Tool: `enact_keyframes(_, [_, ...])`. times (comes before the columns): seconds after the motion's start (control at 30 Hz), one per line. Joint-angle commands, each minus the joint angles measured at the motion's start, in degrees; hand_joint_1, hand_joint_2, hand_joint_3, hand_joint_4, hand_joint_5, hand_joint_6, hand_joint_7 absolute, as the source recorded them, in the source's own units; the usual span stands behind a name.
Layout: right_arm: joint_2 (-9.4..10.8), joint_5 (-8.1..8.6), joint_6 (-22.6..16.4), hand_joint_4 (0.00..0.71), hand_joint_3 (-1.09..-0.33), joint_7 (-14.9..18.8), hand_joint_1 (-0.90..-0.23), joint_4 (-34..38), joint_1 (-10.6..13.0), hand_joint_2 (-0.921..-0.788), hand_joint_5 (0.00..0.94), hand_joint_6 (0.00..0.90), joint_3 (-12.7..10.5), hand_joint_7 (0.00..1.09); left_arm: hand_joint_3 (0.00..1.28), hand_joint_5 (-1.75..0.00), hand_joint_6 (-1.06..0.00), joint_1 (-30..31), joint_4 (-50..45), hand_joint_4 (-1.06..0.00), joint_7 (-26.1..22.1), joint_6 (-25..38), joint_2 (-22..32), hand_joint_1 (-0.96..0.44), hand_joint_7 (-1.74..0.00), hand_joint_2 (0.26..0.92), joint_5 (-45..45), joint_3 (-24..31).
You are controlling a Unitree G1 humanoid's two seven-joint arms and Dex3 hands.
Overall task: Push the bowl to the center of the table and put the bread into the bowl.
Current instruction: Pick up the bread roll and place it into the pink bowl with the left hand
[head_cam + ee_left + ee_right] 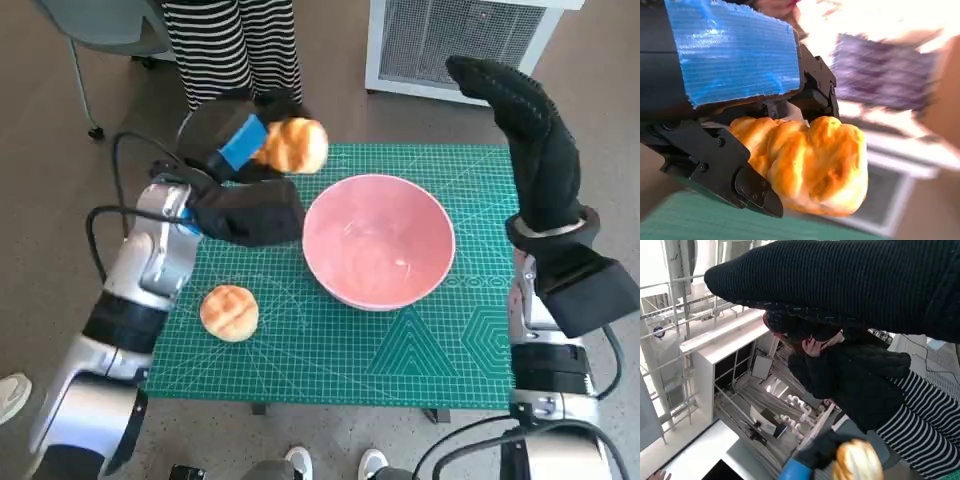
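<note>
Gripping a golden twisted bread roll (292,146), the left hand (232,148) hangs over the green cutting mat (330,340) at its 11 o'clock corner, at 10 o'clock from the pink bowl (377,240). The bowl sits near the mat's middle, nothing in it. A second bread roll (229,312), round, lies on the mat at 8 o'clock from the bowl, apart from it. The left wrist view shows what the head view can't: black fingers (735,172) clamp the twisted roll from both sides under the blue tape (735,50). The right hand (525,130) is raised at 2 o'clock of the bowl, glove extended, holding nothing. The right wrist view adds a person (865,380) in striped clothing behind; the head view cuts that person to striped legs (235,45). The background in the left wrist view is blurred.
</note>
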Motion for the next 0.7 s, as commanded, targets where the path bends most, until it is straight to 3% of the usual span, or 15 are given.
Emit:
enact_keyframes(0.03, [0.32, -0.32, 0.96, 0.308, -0.809, 0.04, -0.799, 0.43, 0.53, -0.921, 0.007, -0.001, 0.27, 0.69, 0.02, -0.99, -0.69, -0.02, -1.53, -0.81, -1.79, -1.8, -2.02, 0.0, -1.14, 0.901, -0.78, -0.88])
enact_keyframes(0.13, [0.32, -0.31, 1.0, 0.308, -0.809, 0.02, -0.799, 0.4, 0.54, -0.921, 0.007, -0.001, 0.29, 0.69, 0.02, -0.98, -0.69, 0.09, -1.54, -0.82, -2.13, -2.09, -2.27, 0.0, -1.15, 0.901, -0.49, -0.46])
enact_keyframes(0.23, [0.39, -0.69, 0.45, 0.309, -0.808, -0.38, -0.801, 0.08, 0.96, -0.921, 0.007, -0.001, 0.26, 0.69, 0.02, -1.0, -0.66, -2.42, 3.2, -0.79, -6.5, -2.66, -5.92, 0.0, -1.18, 0.912, 0.39, -5.0])
enact_keyframes(0.33, [0.27, -0.8, 0.14, 0.31, -0.807, -0.51, -0.803, -0.06, 1.22, -0.921, 0.008, 0.0, 0.18, 0.69, 0.02, -1.02, -0.64, -3.24, 5.25, -0.78, -7.89, -3.04, -7.24, 0.0, -1.19, 0.918, 0.5, -6.26])
enact_keyframes(0.7, [-0.46, -0.78, -0.34, 0.316, -0.805, -0.77, -0.807, -0.38, 1.9, -0.921, 0.01, 0.003, -0.25, 0.69, 0.04, -1.07, -0.63, -4.73, 12.17, -0.74, -5.97, -5.49, -10.52, 0.0, -1.21, 0.92, 3.49, -9.55])
